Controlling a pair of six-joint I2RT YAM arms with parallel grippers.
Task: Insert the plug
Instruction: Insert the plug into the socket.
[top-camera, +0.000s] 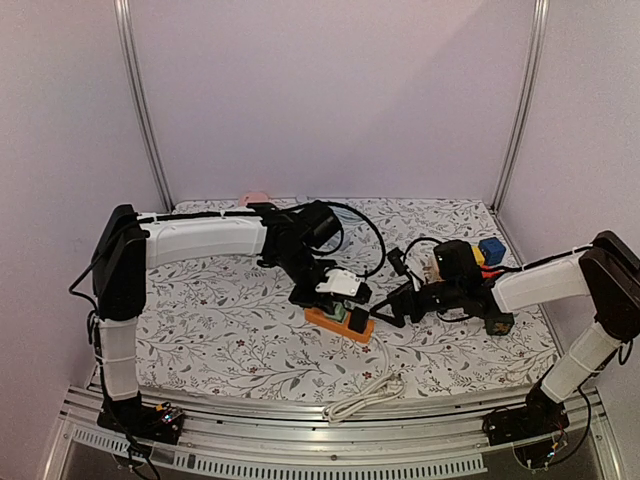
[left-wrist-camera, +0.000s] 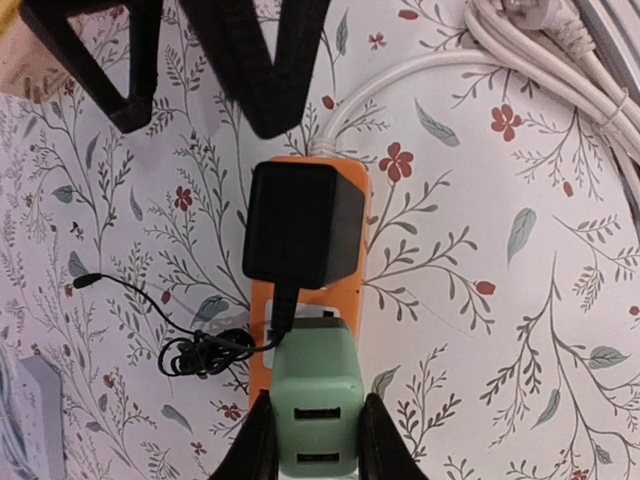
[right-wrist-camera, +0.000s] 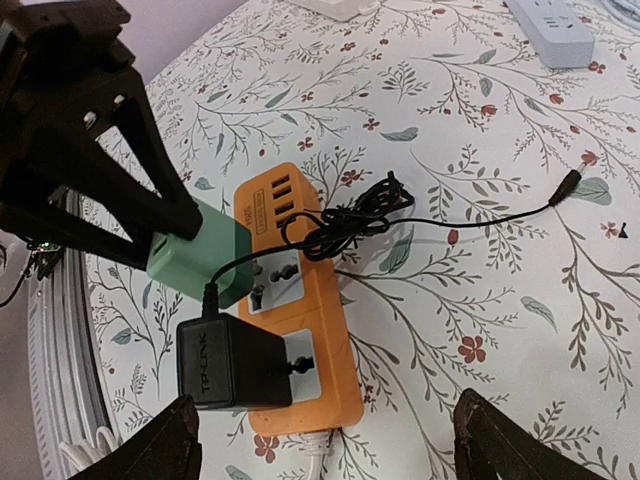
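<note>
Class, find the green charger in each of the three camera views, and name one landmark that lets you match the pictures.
Top external: green charger near the centre, at the orange power strip.
Left wrist: bottom centre, gripped by the left tool, below the black adapter.
Right wrist: left of centre, beside the strip's left edge, above the adapter.
Shared landmark: the orange power strip.

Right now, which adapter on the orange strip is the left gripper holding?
The green adapter, clamped between the fingers of the left gripper; the black adapter beside it is untouched.
</note>
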